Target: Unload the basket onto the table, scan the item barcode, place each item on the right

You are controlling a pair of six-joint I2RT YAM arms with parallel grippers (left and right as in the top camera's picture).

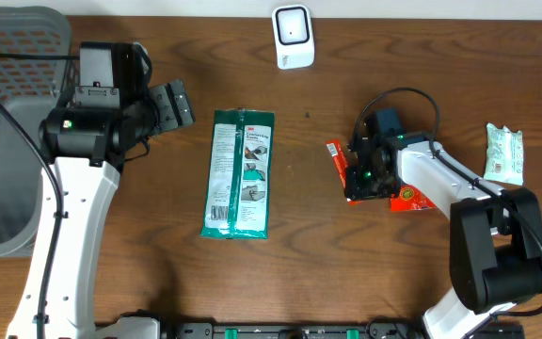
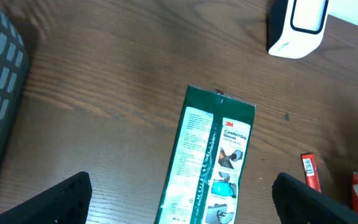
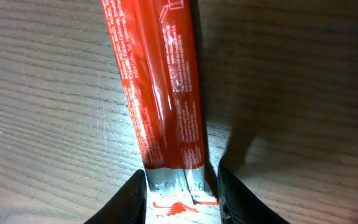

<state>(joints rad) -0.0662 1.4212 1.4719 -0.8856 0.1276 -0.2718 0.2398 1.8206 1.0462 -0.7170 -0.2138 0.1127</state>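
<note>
The item under my right gripper (image 1: 365,179) is a long red packet (image 1: 410,199) lying flat on the table at the right. In the right wrist view the red packet (image 3: 160,81) runs up the frame, and its silver sealed end sits between the fingers of my right gripper (image 3: 182,190), which have not closed on it yet. I cannot make out a barcode on it. The white scanner (image 1: 293,36) stands at the table's far edge. My left gripper (image 1: 172,105) hovers at the upper left, wide open and holding nothing.
A green 3M glove pack (image 1: 240,174) lies mid-table, below and ahead of the left gripper (image 2: 182,193). A white packet (image 1: 503,154) rests at the far right. A grey basket (image 1: 7,113) fills the left edge.
</note>
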